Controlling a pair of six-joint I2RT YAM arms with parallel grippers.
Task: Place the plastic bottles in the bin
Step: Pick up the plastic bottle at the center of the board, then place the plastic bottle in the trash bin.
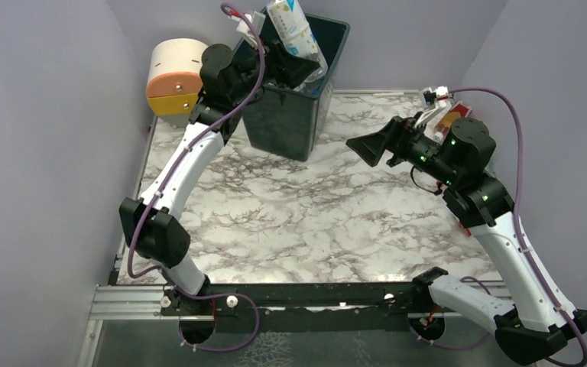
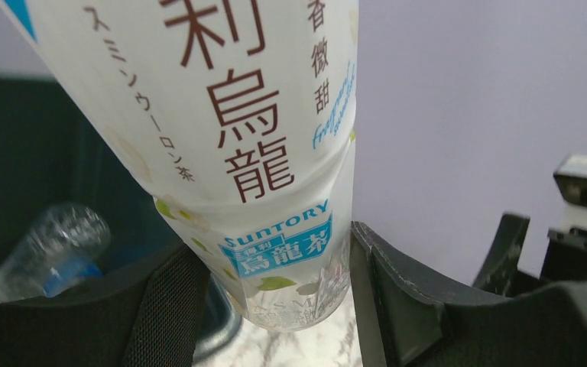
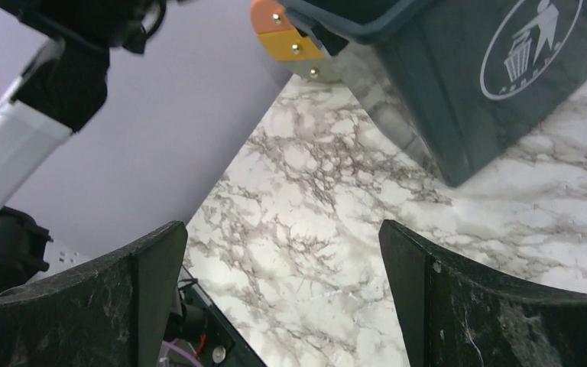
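My left gripper [image 1: 294, 70] is shut on a clear plastic bottle [image 1: 293, 29] with a white and blue label and holds it tilted over the open top of the dark green bin [image 1: 290, 126]. In the left wrist view the bottle [image 2: 222, 138] sits between the two pads of the gripper [image 2: 275, 294], bottom end away from the camera. Another clear bottle with a blue label [image 2: 53, 245] lies inside the bin [image 2: 15, 153]. My right gripper [image 1: 371, 145] is open and empty above the marble table, right of the bin. It [image 3: 283, 298] faces the bin [image 3: 504, 76].
A rounded cream, orange and yellow drawer unit [image 1: 174, 76] stands at the back left beside the bin and also shows in the right wrist view [image 3: 284, 40]. Grey walls enclose the marble table [image 1: 306, 222] on the left, back and right.
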